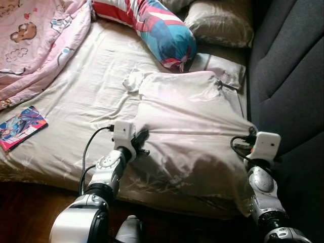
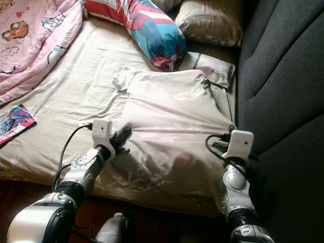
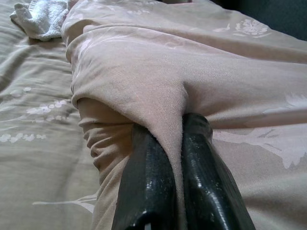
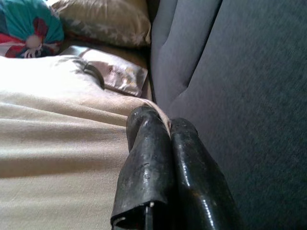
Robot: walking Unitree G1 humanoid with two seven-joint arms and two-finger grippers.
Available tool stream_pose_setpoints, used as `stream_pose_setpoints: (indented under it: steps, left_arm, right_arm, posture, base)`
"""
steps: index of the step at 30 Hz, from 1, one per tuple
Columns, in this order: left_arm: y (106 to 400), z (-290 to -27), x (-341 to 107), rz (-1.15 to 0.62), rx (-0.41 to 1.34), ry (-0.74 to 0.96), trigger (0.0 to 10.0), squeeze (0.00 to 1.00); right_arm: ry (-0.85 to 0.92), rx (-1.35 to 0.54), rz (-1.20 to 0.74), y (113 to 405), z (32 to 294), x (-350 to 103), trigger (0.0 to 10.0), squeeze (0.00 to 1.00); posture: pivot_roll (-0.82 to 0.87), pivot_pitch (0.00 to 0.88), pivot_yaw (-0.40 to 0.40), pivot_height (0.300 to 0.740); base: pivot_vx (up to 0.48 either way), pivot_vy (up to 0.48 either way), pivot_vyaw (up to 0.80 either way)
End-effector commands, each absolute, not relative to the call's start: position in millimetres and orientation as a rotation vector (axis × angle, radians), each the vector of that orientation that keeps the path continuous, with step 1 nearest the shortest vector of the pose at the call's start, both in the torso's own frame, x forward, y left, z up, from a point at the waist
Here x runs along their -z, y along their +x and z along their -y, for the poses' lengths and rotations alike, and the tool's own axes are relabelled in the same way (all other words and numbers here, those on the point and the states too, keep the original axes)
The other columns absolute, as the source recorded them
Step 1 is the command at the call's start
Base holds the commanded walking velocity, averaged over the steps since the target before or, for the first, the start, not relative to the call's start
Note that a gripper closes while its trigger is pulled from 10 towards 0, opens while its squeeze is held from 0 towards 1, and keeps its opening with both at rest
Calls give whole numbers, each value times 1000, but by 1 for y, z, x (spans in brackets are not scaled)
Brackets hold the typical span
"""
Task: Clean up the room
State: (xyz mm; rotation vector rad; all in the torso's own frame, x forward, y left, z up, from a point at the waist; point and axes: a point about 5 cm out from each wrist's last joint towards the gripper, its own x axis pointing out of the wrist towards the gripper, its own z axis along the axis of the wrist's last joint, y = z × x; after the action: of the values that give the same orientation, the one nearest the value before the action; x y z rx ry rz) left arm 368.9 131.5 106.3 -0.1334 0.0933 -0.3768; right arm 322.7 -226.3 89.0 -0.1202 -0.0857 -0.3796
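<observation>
A large beige cloth (image 1: 192,126) with a faint flower print lies spread over the right half of the bed, pulled taut between my two grippers. My left gripper (image 1: 142,139) is shut on a fold at the cloth's near left edge; in the left wrist view the fabric is pinched between the black fingers (image 3: 148,167). Midway along the right side, beside the dark grey padded wall (image 1: 288,76), my right gripper (image 4: 165,122) is shut on the cloth's edge. A small white rag (image 1: 132,80) lies at the cloth's far left corner.
A pink quilt (image 1: 35,45) is bunched at the far left. A colourful book (image 1: 20,126) lies near the bed's front left edge. A striped bolster (image 1: 157,28), a beige pillow (image 1: 220,23) and a flat packet (image 1: 223,68) sit at the head. Dark floor (image 1: 25,212) lies below.
</observation>
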Motion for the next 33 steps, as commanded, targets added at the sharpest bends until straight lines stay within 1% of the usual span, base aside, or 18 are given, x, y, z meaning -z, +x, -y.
stream_pose_setpoints:
  steps: [1,6,9,10,13,14,15,16,19,21,23,25,27,28,31,32,33]
  left_arm:
    - [373,-154,-116,-44,290,-179,10000,0]
    - [376,-153,-120,-35,293,-195,10000,0]
    - [379,-148,-125,-32,314,-192,10000,0]
    - [379,-144,-125,-43,338,-183,10000,0]
    - [378,-141,-122,-61,359,-158,10000,0]
    - [376,-141,-119,-74,363,-148,10000,0]
    - [376,-141,-119,-74,363,-148,10000,0]
    - [375,-142,-115,-83,360,-144,10000,0]
    - [372,-146,-111,-96,349,-140,10000,0]
    - [372,-147,-109,-102,344,-137,10000,0]
    - [371,-149,-107,-111,336,-131,10000,0]
    - [370,-150,-105,-115,335,-130,10000,0]
    - [369,-150,-103,-124,333,-128,10000,0]
    - [368,-151,-101,-127,330,-126,10000,0]
    - [367,-152,-99,-131,328,-125,10000,0]
    - [366,-152,-99,-134,328,-123,10000,0]
    - [365,-153,-97,-138,327,-121,10000,0]
  right_arm:
    - [-147,609,214,307,275,-112,10000,0]
    - [-179,623,257,304,280,-120,10000,0]
    - [-154,571,246,308,274,-122,10000,0]
    - [-92,468,195,315,262,-115,10000,0]
    - [37,285,82,323,238,-98,10000,0]
    - [71,169,6,324,220,-86,10000,0]
    - [71,169,6,324,220,-86,10000,0]
    - [51,76,-63,323,207,-76,10000,0]
    - [14,-38,-169,319,188,-58,10000,0]
    - [18,-58,-193,318,185,-55,10000,0]
    - [51,-117,-228,317,178,-51,10000,0]
    - [42,-160,-272,315,174,-47,10000,0]
    - [36,-245,-369,310,168,-36,10000,0]
    - [33,-278,-385,308,166,-34,10000,0]
    - [32,-286,-401,307,166,-32,10000,0]
    - [37,-279,-407,307,167,-31,10000,388]
    - [49,-248,-410,308,170,-30,10000,1000]
  posture:
    - [-142,184,8,740]
    - [-146,185,10,740]
    - [-154,185,14,740]
    - [-160,183,15,740]
    - [-161,184,16,740]
    - [-158,183,17,740]
    - [-158,183,17,740]
    - [-152,186,17,740]
    - [-145,188,17,740]
    - [-143,189,16,740]
    - [-141,190,15,740]
    - [-143,190,14,740]
    - [-142,192,13,740]
    - [-140,192,12,740]
    - [-140,196,12,740]
    - [-140,196,12,740]
    - [-136,198,13,740]
  base:
    - [0,0,0]
    - [0,0,0]
    - [0,0,0]
    - [0,0,0]
    - [0,0,0]
    - [0,0,0]
    - [0,0,0]
    - [0,0,0]
    - [0,0,0]
    - [0,0,0]
    - [0,0,0]
    - [0,0,0]
    - [0,0,0]
    - [0,0,0]
    - [0,0,0]
    - [0,0,0]
    - [0,0,0]
